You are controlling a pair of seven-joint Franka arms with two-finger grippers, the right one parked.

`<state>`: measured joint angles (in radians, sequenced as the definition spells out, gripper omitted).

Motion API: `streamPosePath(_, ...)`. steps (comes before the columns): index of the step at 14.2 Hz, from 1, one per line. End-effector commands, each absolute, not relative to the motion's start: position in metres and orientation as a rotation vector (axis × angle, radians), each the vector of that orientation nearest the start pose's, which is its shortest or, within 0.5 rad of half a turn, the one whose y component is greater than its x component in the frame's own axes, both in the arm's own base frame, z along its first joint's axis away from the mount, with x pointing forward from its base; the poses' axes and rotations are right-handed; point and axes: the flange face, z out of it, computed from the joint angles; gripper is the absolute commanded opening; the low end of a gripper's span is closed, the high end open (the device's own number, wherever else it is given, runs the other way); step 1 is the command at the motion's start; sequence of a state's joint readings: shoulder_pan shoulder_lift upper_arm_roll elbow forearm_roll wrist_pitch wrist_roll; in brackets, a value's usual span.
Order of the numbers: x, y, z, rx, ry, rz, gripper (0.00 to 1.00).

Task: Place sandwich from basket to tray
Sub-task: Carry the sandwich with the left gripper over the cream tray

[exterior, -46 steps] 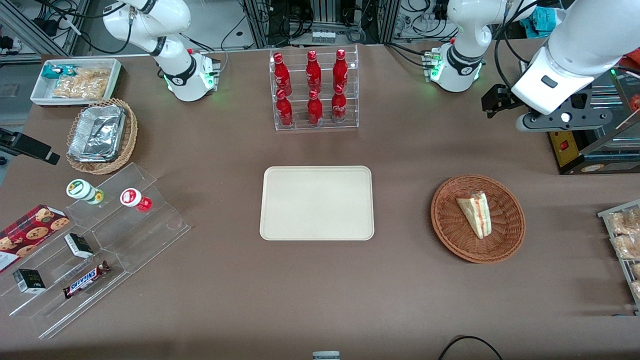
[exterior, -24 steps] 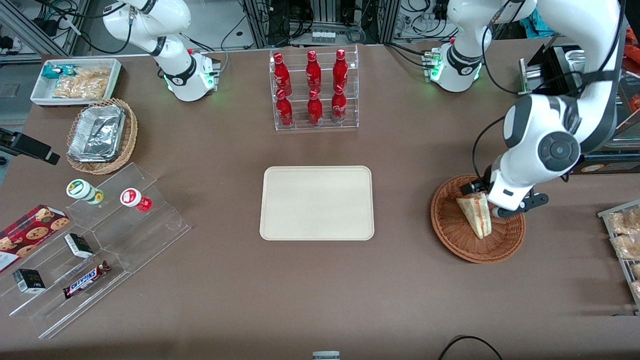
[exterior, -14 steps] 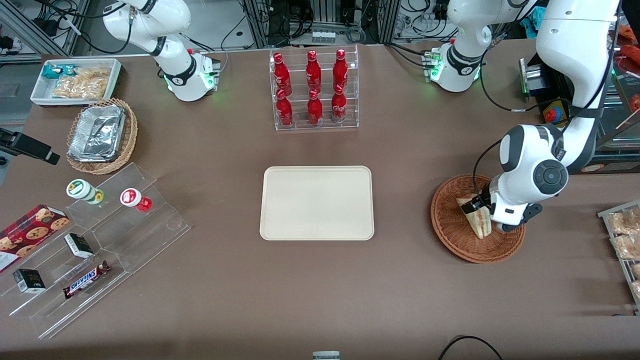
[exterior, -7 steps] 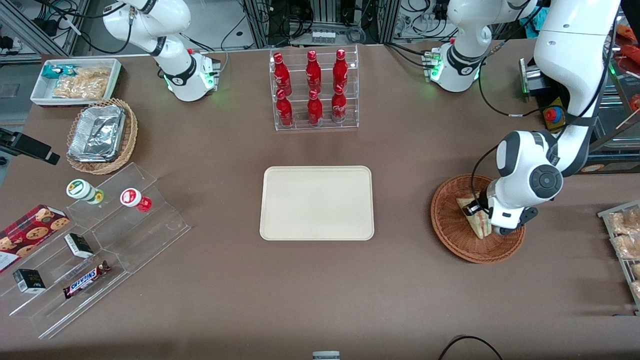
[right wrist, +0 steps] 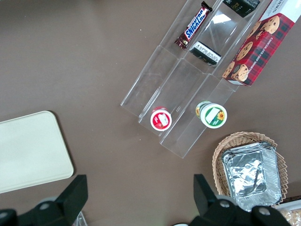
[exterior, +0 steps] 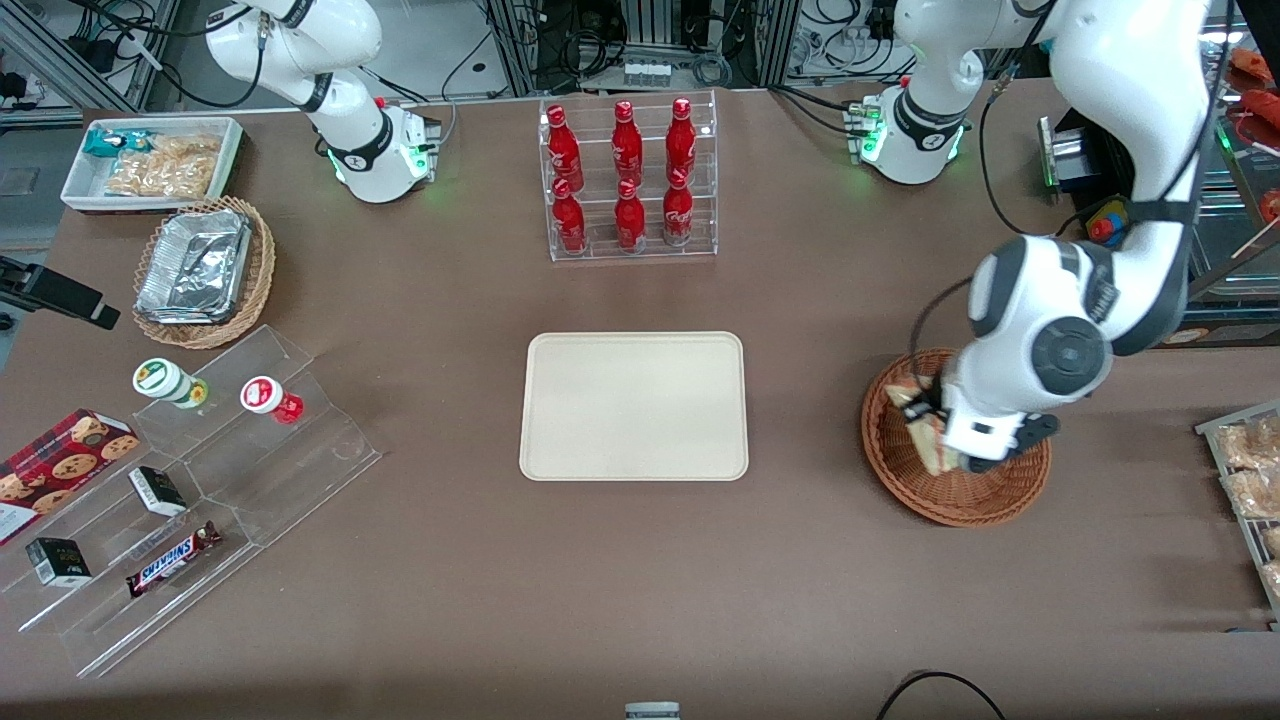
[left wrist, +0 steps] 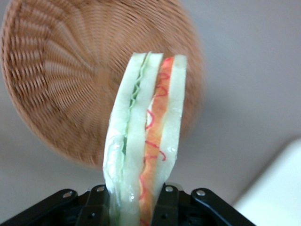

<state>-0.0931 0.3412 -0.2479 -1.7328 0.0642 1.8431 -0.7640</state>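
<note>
My left gripper (exterior: 940, 440) is shut on the wrapped sandwich (exterior: 928, 432), holding it above the reddish-brown basket (exterior: 985, 495) at the working arm's end of the table. In the left wrist view the sandwich (left wrist: 143, 141) stands on edge between the black fingers (left wrist: 165, 207), pale bread with green and orange-red layers, lifted clear of the basket (left wrist: 66, 89) below it. A corner of the cream tray (left wrist: 277, 193) shows there too. The tray (exterior: 634, 406) lies bare at the table's middle.
A clear rack of red bottles (exterior: 628, 180) stands farther from the front camera than the tray. Toward the parked arm's end are an acrylic stepped stand with snacks (exterior: 190, 500), a tan basket of foil containers (exterior: 200, 270) and a white bin (exterior: 150, 160).
The arm came down over the basket and the gripper shut on the sandwich. In the last half second the sandwich rose and shifted slightly toward the tray.
</note>
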Motion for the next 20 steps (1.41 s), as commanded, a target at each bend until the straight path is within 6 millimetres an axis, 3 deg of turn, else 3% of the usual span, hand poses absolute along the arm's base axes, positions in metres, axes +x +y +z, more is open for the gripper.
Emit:
streamPosePath(1,0.564,-0.288,0.383,-2.975,-0.349,0.295,0.17)
streamPosePath(3,0.541,-0.368,0.374,-3.012,-0.089,0.287,0.18)
streamPosePath(5,0.523,-0.435,0.349,-3.029,0.013,0.302,0.18)
streamPosePath(6,0.524,-0.468,0.338,-3.057,-0.006,0.272,0.19)
streamPosePath(7,0.529,-0.480,0.322,-3.069,-0.053,0.275,0.21)
streamPosePath(9,0.515,-0.520,0.288,-3.100,-0.062,0.229,0.21)
streamPosePath(11,0.517,-0.526,0.268,-3.127,-0.084,0.204,0.25)
streamPosePath(12,0.518,-0.527,0.264,-3.133,-0.085,0.196,0.34)
streamPosePath(14,0.521,-0.526,0.253,-3.120,-0.070,0.175,1.00)
streamPosePath(17,0.532,-0.519,0.275,-3.091,-0.031,0.040,1.00)
streamPosePath(20,0.549,-0.495,0.355,-3.093,-0.082,-0.066,1.00)
